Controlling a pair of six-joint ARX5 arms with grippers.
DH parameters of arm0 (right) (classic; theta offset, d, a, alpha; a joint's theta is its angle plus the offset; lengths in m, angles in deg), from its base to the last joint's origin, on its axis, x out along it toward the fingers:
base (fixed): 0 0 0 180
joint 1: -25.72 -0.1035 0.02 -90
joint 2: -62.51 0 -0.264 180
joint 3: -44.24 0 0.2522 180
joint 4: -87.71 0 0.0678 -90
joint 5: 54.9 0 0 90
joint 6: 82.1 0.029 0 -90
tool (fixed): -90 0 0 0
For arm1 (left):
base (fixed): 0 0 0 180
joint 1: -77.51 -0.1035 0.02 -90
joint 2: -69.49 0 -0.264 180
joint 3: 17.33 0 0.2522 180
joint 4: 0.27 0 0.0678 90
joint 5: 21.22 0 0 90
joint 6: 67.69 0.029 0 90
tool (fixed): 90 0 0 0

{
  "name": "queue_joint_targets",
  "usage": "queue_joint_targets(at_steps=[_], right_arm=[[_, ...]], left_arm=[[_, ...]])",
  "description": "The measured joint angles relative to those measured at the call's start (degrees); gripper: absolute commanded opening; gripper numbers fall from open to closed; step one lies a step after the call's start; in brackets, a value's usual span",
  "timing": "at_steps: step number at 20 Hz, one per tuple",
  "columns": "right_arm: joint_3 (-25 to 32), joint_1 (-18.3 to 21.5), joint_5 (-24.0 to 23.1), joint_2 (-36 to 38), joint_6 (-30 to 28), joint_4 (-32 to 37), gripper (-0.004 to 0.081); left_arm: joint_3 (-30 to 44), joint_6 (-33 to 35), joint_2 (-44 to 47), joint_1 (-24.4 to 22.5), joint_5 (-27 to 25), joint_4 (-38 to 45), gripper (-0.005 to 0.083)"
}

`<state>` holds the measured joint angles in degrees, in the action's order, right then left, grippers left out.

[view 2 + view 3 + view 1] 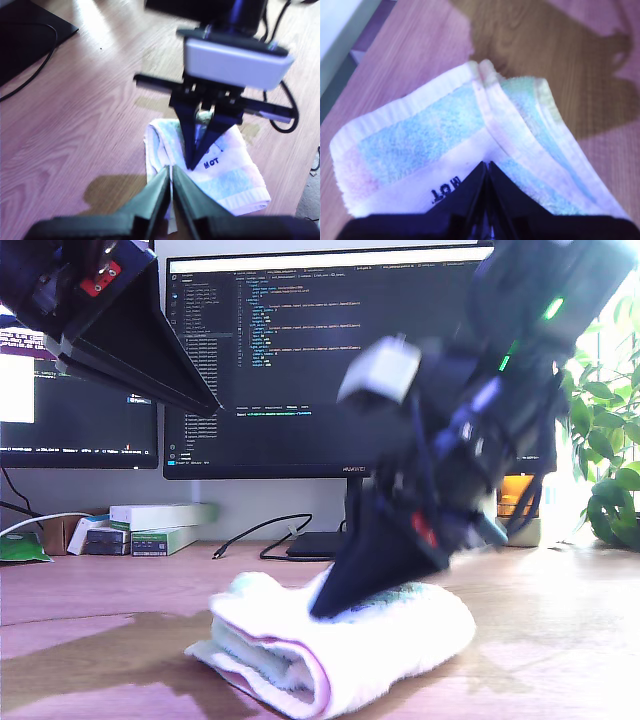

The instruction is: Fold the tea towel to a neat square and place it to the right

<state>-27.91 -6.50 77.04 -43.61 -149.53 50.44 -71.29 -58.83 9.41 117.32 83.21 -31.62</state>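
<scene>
the folded white fluffy terry tea towel [420, 145] read "mot"; my second gripper [487, 167] sat closed on it, my first gripper [171, 175] was closed, empty.

Office desk, 2 monitors [330, 360] showing code, wooden desktop [100, 590], cables [250, 535], potted plant [605, 440]

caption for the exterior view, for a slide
My second gripper presses, jaws together, on the folded tea towel on the wooden desk.

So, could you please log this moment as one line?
tea towel: folded, on desk | my second claw: shut, tip on towel | my first claw: shut, raised, clear of towel
</scene>
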Motion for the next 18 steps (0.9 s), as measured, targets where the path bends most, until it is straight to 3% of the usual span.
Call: queue_joint_targets(at_steps=[3, 5, 7, 9, 11, 14, 18], right_arm=[[-0.3, 0.0, -2.4, 0.0, 0.1, 0.0, -0.0012], [-0.5, 0.0, -4.8, 0.0, 4.6, 0.8, -0.0012], [-0.9, 0.3, -9.9, 0.4, 15.8, 3.4, -0.0012], [-2.0, 1.9, -17.8, 1.0, 31.1, 5.5, -0.0012], [-2.8, 5.4, -22.9, 1.0, 39.7, 6.1, -0.0012], [-3.0, 9.6, -30.2, 2.1, 58.9, 5.0, -0.0012], [-3.3, 12.5, -38.8, 3.8, 73.3, 0.2, 0.0]], left_arm=[[0.0, 0.0, 0.0, 0.0, 0.0, 0.0, -0.0024], [0.0, 0.0, 0.0, 0.0, 0.0, 0.0, -0.0024], [0.0, 0.0, 0.0, 0.0, 0.0, -0.3, -0.0024], [0.0, 0.0, 0.0, 0.0, 0.0, -1.1, -0.0024], [0.0, 0.1, 0.0, 0.0, 0.0, -1.9, -0.0024], [0.0, 0.1, 0.0, 0.0, 0.0, -2.2, -0.0024], [0.0, 0.3, 0.0, 0.0, 0.0, -2.3, -0.0024]])
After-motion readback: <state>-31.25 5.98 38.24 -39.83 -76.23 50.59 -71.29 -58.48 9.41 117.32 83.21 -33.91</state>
